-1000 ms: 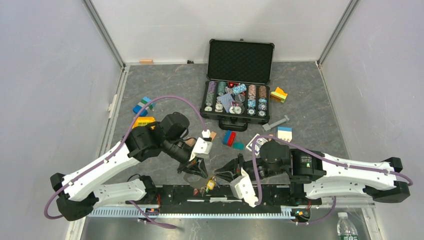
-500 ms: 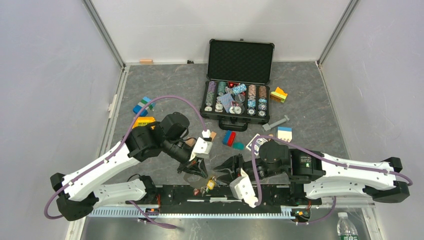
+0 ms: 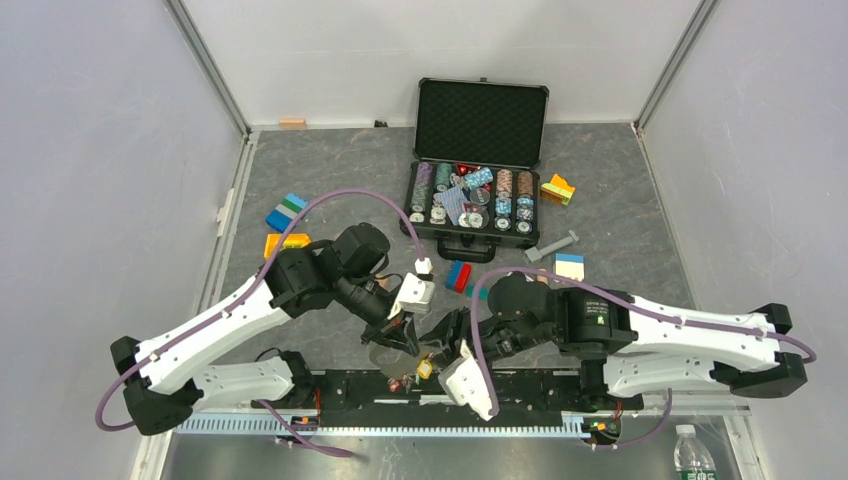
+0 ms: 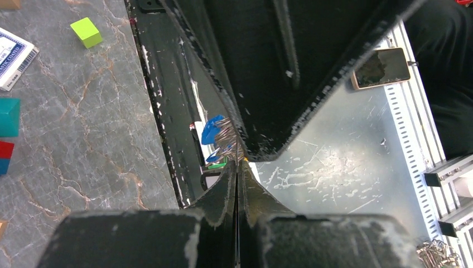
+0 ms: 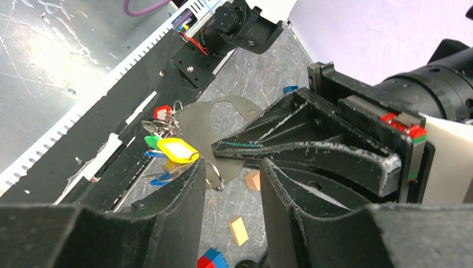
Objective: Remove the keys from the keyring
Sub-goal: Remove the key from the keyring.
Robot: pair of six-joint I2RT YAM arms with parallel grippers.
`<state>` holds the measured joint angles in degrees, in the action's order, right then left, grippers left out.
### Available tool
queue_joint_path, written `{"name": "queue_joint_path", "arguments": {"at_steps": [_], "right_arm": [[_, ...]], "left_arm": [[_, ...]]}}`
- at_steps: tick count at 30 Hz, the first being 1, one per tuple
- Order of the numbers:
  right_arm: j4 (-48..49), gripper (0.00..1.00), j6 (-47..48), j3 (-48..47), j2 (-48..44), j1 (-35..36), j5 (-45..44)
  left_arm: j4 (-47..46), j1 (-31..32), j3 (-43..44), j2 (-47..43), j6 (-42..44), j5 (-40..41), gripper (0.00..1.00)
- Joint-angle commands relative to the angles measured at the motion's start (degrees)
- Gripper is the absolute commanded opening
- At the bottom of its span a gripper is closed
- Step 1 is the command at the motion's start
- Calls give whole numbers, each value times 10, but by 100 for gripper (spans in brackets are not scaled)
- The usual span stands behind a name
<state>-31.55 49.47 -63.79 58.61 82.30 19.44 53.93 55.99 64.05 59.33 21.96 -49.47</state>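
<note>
1. Over the far edge of the black rail [image 3: 350, 385] that runs along the near side of the table, the keys [image 5: 177, 149] hang in one tangled bunch, well above the rail's top.
2. Their plastic heads are yellow, green, red and blue. The yellow one lies foremost in the right wrist view, oblong with a pale label window. The green head sits beside it, the red head is toward the rail, and the blue ones are tucked underneath.
3. Short silver blades crowd together behind the heads. Their teeth are too small to make out.
4. The keyring [image 5: 215, 177] is a thin silver wire loop. It shows just below the yellow head, at the lower edge of a grey plate [image 5: 192, 128].
5. That plate is thin and flat with a large cut-out, and it hangs above the rail with the bunch at its edge. I cannot tell whether the ring threads through it.
6. The left hand [image 5: 217, 148] is closed tight above the rail, its pointed tips pinching the plate. In its own wrist view the fingers press together, with blue and green heads just beyond them.
7. The right hand [image 5: 231, 164] is also above the rail, with its jaws apart at a middling gap. They stand either side of the left hand's tip and the ring, gripping nothing.
</note>
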Motion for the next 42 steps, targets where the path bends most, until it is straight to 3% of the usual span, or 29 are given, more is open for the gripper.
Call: {"name": "queue_joint_path", "arguments": {"at_steps": [1,22,28,32,42], "right_arm": [[-54,46,24,-51,23,18,-17],[-112,30,19,-90,61,59,-112],[-113,20,18,-91,57,61,-117],[-114,9,19,-95,57,63,-118],[-148,0,29,-121,48,72,-186]], "left_arm": [[-5,0,30,1,-11,-6,2],[0,0,31,-1,-7,8,2],[1,0,29,-2,-8,9,2],[0,-1,30,-1,-9,10,2],[0,-1,27,-26,-1,10,2]]}}
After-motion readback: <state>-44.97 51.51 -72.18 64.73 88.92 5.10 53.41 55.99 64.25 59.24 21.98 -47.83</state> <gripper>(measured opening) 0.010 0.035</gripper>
